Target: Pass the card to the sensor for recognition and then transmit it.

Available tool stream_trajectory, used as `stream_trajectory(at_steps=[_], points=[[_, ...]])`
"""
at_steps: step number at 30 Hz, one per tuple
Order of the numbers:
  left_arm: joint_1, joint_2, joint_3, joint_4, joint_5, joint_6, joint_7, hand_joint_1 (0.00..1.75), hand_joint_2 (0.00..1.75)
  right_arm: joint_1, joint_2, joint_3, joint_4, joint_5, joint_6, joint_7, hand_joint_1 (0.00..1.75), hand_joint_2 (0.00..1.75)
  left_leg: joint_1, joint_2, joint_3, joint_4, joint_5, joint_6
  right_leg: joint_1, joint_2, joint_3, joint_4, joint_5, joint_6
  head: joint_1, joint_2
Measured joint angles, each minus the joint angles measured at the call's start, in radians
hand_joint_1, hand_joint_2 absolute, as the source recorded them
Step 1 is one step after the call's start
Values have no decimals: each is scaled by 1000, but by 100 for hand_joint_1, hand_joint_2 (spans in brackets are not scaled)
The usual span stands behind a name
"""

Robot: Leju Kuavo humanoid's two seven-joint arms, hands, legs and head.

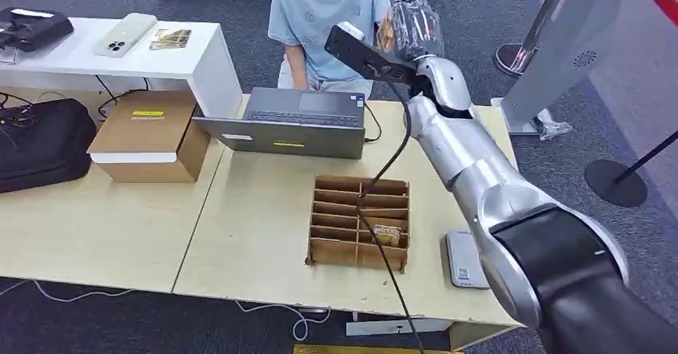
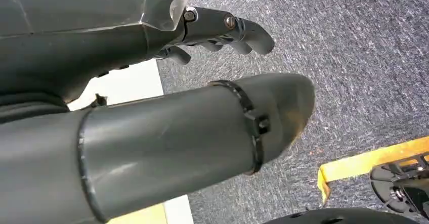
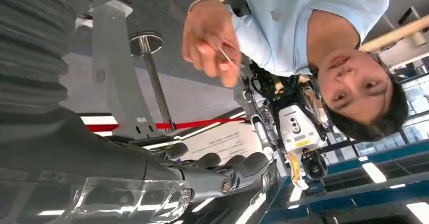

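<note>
"Robot hand on the right (image 1: pixel 412 18) is up high with its fingers (image 3: pixel 227 166) spread and nothing in them. Has it let go?"

"Looks so. The card (image 3: pixel 225 59) is that thin strip seen edge-on, pinched in the person's hand (image 3: pixel 210 42). It's apart from the robot's fingers, with a plain gap between."

"So the pass is about finished?"

"I'd say so. To do it well it should hold the arm steady, keep the fingers wide, then draw straight back from the person's hand, so it doesn't clip the card."

"And the other robot hand (image 2: pixel 177 133)?"

"Hanging over the carpet, loose, holding nothing. It's well away from the person's hand."

"Any risk?"

"Mostly a fingertip snagging the card, or the arm swinging near the person's hand as it drops to the table (image 1: pixel 256 234)."
</note>
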State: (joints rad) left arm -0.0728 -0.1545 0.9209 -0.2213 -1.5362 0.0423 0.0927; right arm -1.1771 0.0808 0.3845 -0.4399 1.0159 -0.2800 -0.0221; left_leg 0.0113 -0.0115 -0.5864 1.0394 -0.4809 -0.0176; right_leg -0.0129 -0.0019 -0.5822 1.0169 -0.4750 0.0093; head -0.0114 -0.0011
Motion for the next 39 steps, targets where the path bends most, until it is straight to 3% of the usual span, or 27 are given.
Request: stream_trajectory(at_steps=[19, 20, 21, 22, 39], points=[[0, 6, 0, 0, 0, 1, 0, 0, 0, -6, 0, 0, 45, 2, -4, 33, 0, 175, 0, 0, 0, 0, 0, 0, 0, 0, 0, 0, 0, 0, 0, 0], [0, 6, 0, 0, 0, 1, 0, 0, 0, -7, 0, 0, 47, 2, -4, 32, 23, 175, 0, 0, 0, 0, 0, 0, 0, 0, 0, 0, 0, 0, 0, 0], [0, 6, 0, 0, 0, 1, 0, 0, 0, -8, 0, 0, 48, 2, -4, 32, 166, 175, 0, 0, 0, 0, 0, 0, 0, 0, 0, 0, 0, 0, 0, 0], [0, 6, 0, 0, 0, 1, 0, 0, 0, -8, 0, 0, 49, 2, -5, 32, 175, 175, 0, 0, 0, 0, 0, 0, 0, 0, 0, 0, 0, 0, 0, 0], [1, 8, -16, 0, -3, 1, 0, 0, 0, -9, -3, 0, 57, -5, -10, 18, 175, 175, 0, 0, 0, 0, 0, 0, 0, 0, 0, 0, 0, 0, 0, 0]])
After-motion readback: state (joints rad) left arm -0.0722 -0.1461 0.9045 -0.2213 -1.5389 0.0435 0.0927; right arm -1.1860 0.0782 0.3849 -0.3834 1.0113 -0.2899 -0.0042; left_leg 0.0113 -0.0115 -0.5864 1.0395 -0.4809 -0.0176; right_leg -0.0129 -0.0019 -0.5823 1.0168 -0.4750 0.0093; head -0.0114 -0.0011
